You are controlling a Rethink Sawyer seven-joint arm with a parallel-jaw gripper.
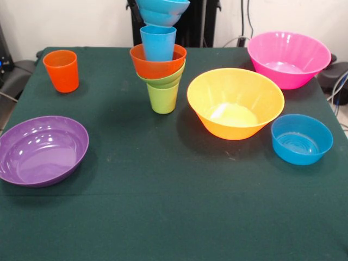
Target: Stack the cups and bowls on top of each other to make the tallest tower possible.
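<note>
The tower (pixel 161 60) stands toward the far side of the green table (pixel 174 217), just in front of the robot's black pedestal (pixel 190 22). Its base is a lime green cup (pixel 162 98); in that sits a small green bowl (pixel 166 80), then a medium orange bowl (pixel 155 66), then a light blue cup (pixel 158 42) standing upright in the orange bowl. Above the blue cup a blue bowl (pixel 163 11) reaches the top edge (whether it rests on the cup's rim or hangs just over it I cannot tell). Whether the gripper's fingers are spread or pressed together cannot be told.

Taking the tower as the landmark: the orange cup (pixel 61 70) stands well apart on one side, upright and alone. Nearer the camera on that same side lies the large purple bowl (pixel 42 149), open side up. On the tower's other side, close beside it, sits the yellow-orange bowl (pixel 235 102), open side up. Beyond that bowl, farther from the tower, the pink bowl (pixel 288 58) sits by the table's far edge, and a second blue bowl (pixel 302 138) lies nearer the camera, just beside the yellow-orange one.

All the pieces are glossy plastic, round and tapered; the pink bowl shows faint ribbing. The table cover is matte dark green cloth.
</note>
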